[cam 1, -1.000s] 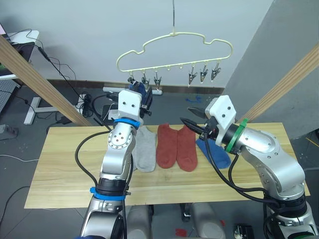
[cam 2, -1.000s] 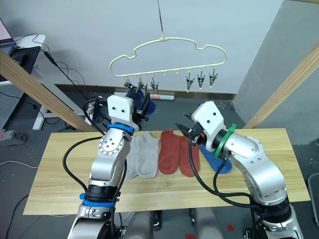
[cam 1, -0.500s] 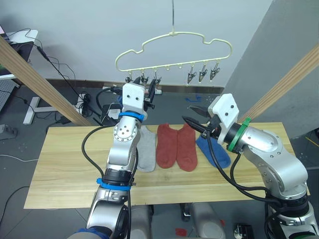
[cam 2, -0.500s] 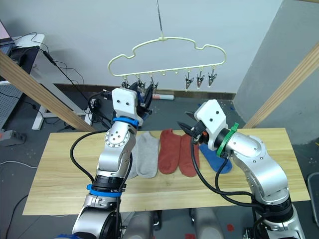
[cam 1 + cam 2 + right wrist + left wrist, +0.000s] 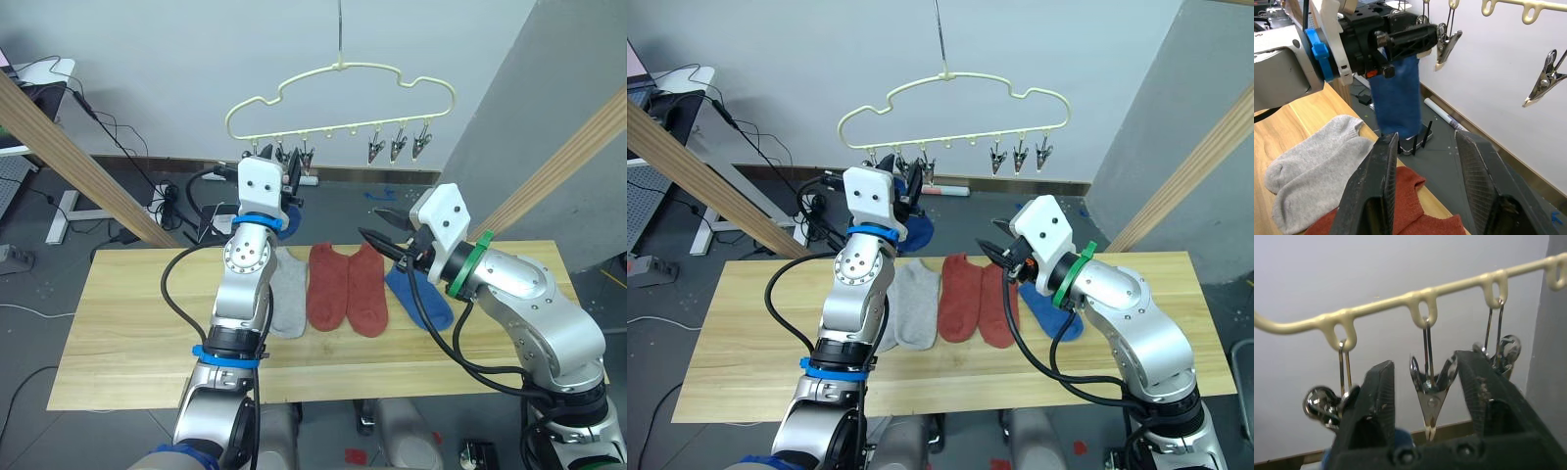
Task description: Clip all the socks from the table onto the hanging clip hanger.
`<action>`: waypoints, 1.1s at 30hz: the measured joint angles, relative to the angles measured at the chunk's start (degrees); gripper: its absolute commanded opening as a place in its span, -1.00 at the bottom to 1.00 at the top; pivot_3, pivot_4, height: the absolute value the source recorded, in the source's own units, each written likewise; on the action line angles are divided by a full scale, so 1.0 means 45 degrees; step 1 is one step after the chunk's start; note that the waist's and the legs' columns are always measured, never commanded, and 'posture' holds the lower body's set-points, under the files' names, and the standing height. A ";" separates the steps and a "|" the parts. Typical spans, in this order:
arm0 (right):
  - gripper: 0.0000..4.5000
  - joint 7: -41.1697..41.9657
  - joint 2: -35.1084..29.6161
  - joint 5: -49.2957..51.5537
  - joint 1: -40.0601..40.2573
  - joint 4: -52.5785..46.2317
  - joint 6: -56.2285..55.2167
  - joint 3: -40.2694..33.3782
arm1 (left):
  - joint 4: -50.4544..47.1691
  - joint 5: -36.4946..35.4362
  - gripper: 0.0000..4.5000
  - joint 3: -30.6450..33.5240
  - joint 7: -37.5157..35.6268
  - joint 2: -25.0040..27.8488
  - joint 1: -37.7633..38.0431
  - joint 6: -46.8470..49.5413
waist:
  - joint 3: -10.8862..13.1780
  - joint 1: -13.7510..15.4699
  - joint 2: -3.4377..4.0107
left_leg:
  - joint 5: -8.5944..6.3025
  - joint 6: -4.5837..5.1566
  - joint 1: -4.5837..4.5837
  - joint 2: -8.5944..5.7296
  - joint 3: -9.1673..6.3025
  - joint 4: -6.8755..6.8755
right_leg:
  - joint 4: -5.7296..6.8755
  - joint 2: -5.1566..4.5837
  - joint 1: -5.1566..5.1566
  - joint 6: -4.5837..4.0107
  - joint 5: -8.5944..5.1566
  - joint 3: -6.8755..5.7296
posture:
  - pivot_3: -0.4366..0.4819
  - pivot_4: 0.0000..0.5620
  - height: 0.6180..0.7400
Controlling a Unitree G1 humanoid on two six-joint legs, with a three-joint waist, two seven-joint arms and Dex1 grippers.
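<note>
Hovering at the left end of the clip hanger, the left gripper has its two black fingers standing well apart, one on either side of a small metal clip that hangs shut between them. A blue sock dangles straight down just under that gripper, with a scrap of blue showing at the base of its fingers; how the sock is being held there I cannot tell.

Over on the right, the right gripper is partly open and carries nothing, poised above the table near the far edge. Below lie the grey socks, the rust red pair in the middle, and a second blue sock to the right, all flat on the planks.

So the step in hand looks like squeezing this clip open for another sock from the table. The trick, I reckon, is to squeeze the clip's upper wings squarely so its jaws part, keeping the squeeze centred so the clip does not twist on its wire loop. The sock's cuff then needs lifting into the mouth, probably by the free right gripper. The hanger hangs from a single hook, so any sideways push may set it swinging; slow, level moves should pay off.
</note>
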 measured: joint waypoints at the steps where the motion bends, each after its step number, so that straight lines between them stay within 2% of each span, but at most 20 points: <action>1: -0.13 -0.0002 -0.0005 0.0005 0.0000 0.0000 0.0000 0.0000 | 0.0000 -0.0002 -0.44 0.0000 -0.0004 -0.0004 0.0000 -0.0016 | 0.0000 -0.0001 0.0000 | 0.0000 0.0000 0.0000 0.0000 0.0000 0.0000 | 0.0000 0.0000 0.0000 0.0000 0.0000 -0.0001 | -0.45 0.29 1.00; 4: -0.13 -0.0011 -0.0010 0.0047 0.0000 0.0000 0.0002 0.0000 | 0.0001 0.0000 -0.44 -0.0001 -0.0024 -0.0006 0.0001 -0.0150 | 0.0002 0.0000 0.0001 | 0.0000 0.0000 0.0000 0.0001 -0.0001 -0.0002 | -0.0001 0.0000 -0.0001 0.0000 0.0000 -0.0001 | -0.45 0.30 1.00; 10: -0.13 -0.0026 -0.0035 0.0078 0.0010 0.0000 0.0002 0.0002 | 0.0001 0.0075 -0.91 -0.0022 -0.0047 0.0024 0.0002 -0.0263 | 0.0002 0.0000 0.0001 | 0.0000 0.0000 -0.0001 0.0001 -0.0001 -0.0001 | -0.0001 0.0000 -0.0001 0.0001 0.0000 -0.0002 | -0.45 0.30 1.00; 18: -0.13 -0.0337 -0.0246 -0.0244 0.0531 0.0005 0.0022 0.0106 | 0.0000 0.0105 -0.92 -0.0024 -0.0148 0.0127 0.0018 -0.0262 | 0.0003 0.0003 0.0001 | 0.0000 -0.0001 -0.0001 0.0000 -0.0001 -0.0002 | -0.0002 0.0000 0.0000 0.0002 -0.0001 -0.0001 | -0.44 0.30 1.00; 21: 0.14 -0.1499 -0.0345 -0.1259 0.1419 0.0589 0.0323 0.0268 | -0.0017 -0.0061 -0.92 -0.0034 -0.0519 0.0154 0.0030 -0.0206 | 0.0003 0.0022 0.0000 | 0.0003 -0.0005 -0.0001 0.0002 0.0000 -0.0003 | -0.0003 -0.0001 0.0000 0.0005 -0.0003 -0.0001 | -0.43 0.30 1.00; 26: 0.88 -0.3250 0.0310 -0.2870 0.2901 0.2406 -0.0121 0.0833 | -0.0087 -0.0318 -0.92 0.0079 -0.0986 0.0364 0.0046 0.0064 | 0.0005 -0.0038 -0.0001 | 0.0009 -0.0016 0.0009 0.0002 0.0031 -0.0005 | 0.0000 -0.0003 -0.0005 0.0016 -0.0009 0.0028 | -0.43 0.30 1.00; 30: 0.90 -0.4730 0.2014 -0.3734 0.3047 0.5710 -0.2515 0.0828 | -0.0111 -0.0636 -0.92 0.0050 -0.1585 0.0491 0.0058 0.0444 | 0.0009 -0.0082 0.0002 | 0.0018 -0.0031 0.0024 0.0013 0.0031 -0.0011 | 0.0013 0.0009 -0.0006 0.0069 -0.0040 0.0028 | -0.41 0.30 1.00; 33: 0.90 -0.5007 0.2383 -0.3953 0.2635 0.7945 -0.3978 0.0688 | -0.0296 -0.0797 -0.92 0.0097 -0.1883 0.0645 0.0067 0.0724 | 0.0013 -0.0076 0.0006 | 0.0031 -0.0054 0.0023 0.0007 0.0045 -0.0004 | 0.0011 0.0007 -0.0005 0.0064 -0.0036 0.0043 | -0.37 0.29 1.00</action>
